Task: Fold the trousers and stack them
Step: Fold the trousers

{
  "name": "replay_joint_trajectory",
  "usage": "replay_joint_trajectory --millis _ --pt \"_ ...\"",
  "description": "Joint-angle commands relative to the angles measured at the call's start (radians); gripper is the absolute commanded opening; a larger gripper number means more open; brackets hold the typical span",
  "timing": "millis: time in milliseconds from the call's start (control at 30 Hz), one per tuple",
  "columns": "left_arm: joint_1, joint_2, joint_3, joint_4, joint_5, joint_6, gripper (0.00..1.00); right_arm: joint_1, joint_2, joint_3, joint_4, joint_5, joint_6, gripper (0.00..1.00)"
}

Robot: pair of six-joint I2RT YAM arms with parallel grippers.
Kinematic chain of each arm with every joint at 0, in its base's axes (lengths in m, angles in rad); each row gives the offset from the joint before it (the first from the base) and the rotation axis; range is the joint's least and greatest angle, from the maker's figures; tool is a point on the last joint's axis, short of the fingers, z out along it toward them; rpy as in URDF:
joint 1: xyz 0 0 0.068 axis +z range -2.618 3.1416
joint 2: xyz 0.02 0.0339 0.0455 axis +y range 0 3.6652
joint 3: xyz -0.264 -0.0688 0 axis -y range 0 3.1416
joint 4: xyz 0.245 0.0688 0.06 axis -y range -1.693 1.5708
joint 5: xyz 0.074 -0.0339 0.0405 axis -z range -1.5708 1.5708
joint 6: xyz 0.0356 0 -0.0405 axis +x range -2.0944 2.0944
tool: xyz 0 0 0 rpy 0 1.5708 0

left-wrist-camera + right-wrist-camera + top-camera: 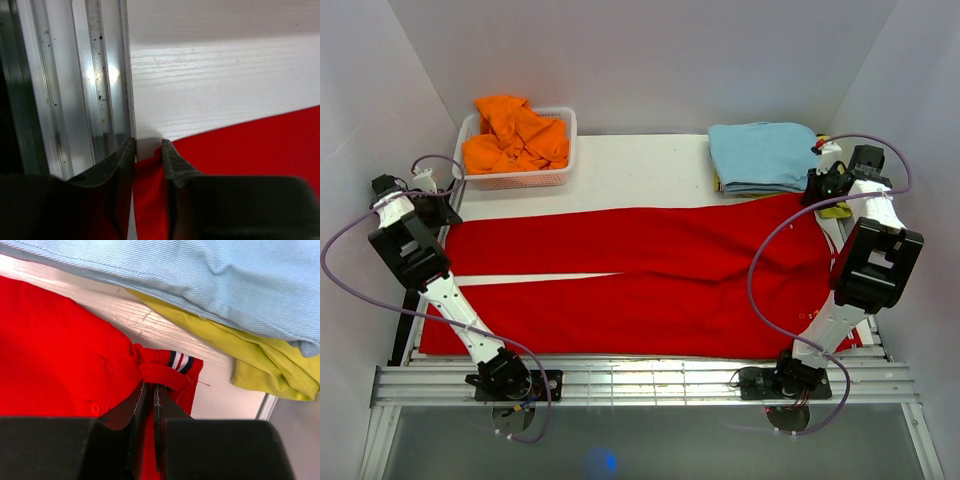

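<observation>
The bright red trousers (640, 270) lie spread flat across the white table, legs pointing left and waist at the right. My left gripper (435, 205) is at the far leg's end by the table's left edge. In the left wrist view its fingers (148, 142) straddle the red hem corner (147, 190) with a gap still between them. My right gripper (825, 190) is at the waist's far corner. In the right wrist view it (150, 386) is shut on the bunched red waistband beside the striped trim (181, 361).
A white basket (520, 182) with an orange garment (515, 135) stands at the back left. A folded light blue garment (760, 155) lies at the back right over a yellow-green one (250, 355). Aluminium rails run along the left edge (75, 75) and front (640, 380).
</observation>
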Motion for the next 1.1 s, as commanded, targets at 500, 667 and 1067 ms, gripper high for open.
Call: replay_joint_trajectory --millis 500,667,1067 --pt "-0.004 -0.150 0.047 -0.106 0.140 0.016 0.00 -0.012 -0.032 0.018 -0.032 -0.126 -0.034 0.08" --pt "-0.004 -0.172 0.099 -0.101 0.181 -0.029 0.00 -0.041 -0.018 0.085 -0.024 -0.122 -0.020 0.08" --pt "-0.005 -0.209 0.107 -0.027 0.238 -0.085 0.00 -0.075 -0.015 0.088 -0.028 -0.218 -0.021 0.08"
